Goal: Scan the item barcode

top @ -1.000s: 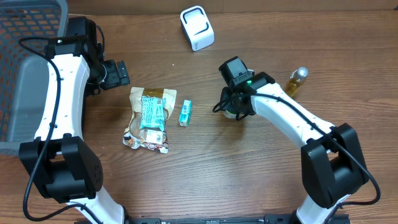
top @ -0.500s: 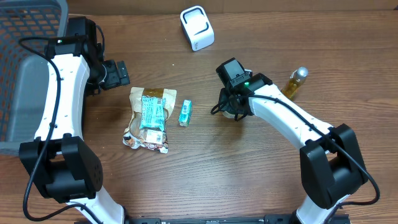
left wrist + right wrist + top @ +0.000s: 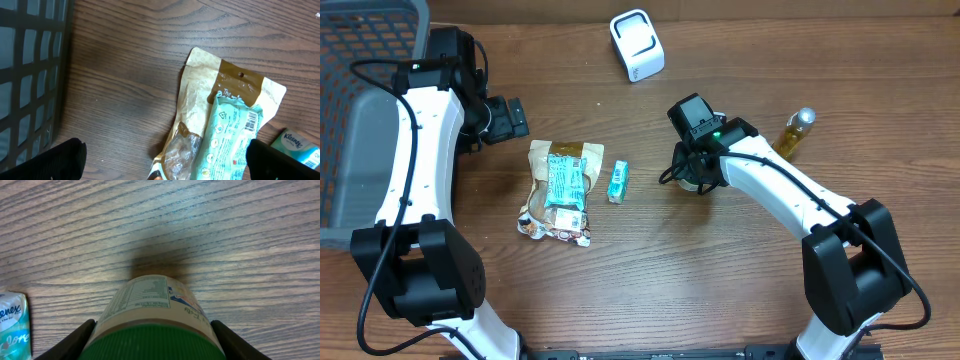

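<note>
— Change since a second ago?
— Little. The dark mesh plastic basket [image 3: 360, 60] sits far left of the crumpled brown paper pouch [image 3: 568, 151], unmoved. The left gripper [image 3: 512, 118] hangs just up-left of that pouch, fingers spread wide, empty. The white rounded plastic scanner [image 3: 637, 45] stands up-right of the pouch.
— And the item?
— The green-lidded labelled jar [image 3: 150, 300], right of the pouch, is clamped by the right gripper [image 3: 152, 345], which has barely moved.

the worktop [image 3: 650, 280] is matt brown wood with clear grain. the jar [image 3: 152, 297] has a smooth green plastic lid [image 3: 155, 344] and printed label. the pouch [image 3: 205, 85] looks like matt brown paper.
</note>
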You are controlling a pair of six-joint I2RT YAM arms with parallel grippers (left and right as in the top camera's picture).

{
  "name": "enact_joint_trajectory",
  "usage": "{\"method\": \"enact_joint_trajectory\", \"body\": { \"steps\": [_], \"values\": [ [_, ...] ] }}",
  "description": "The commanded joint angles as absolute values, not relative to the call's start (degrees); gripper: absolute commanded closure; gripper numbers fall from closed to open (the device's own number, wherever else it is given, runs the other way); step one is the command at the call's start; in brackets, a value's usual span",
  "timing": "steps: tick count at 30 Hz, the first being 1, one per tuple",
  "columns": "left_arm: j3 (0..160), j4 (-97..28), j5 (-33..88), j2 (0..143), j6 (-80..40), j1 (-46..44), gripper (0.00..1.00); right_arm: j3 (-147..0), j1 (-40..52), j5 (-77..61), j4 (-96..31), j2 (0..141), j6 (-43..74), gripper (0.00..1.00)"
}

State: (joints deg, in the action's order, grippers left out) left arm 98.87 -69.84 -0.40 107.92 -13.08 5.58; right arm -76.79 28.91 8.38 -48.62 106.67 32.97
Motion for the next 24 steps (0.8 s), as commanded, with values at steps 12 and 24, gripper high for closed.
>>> {"method": "enact_joint_trajectory", "body": {
  "steps": [12, 24],
  "values": [
    [98.6, -69.8, 0.0, 107.6, -12.2, 5.2, 0.0, -76.8, 29.2, 7.8, -50.7, 106.5, 33.0, 0.53],
    [98.6, -69.8, 0.0, 107.6, -12.2, 5.2, 0.0, -76.8, 29.2, 6.8, -51.0, 106.5, 33.0, 0.52]
  ]
}}
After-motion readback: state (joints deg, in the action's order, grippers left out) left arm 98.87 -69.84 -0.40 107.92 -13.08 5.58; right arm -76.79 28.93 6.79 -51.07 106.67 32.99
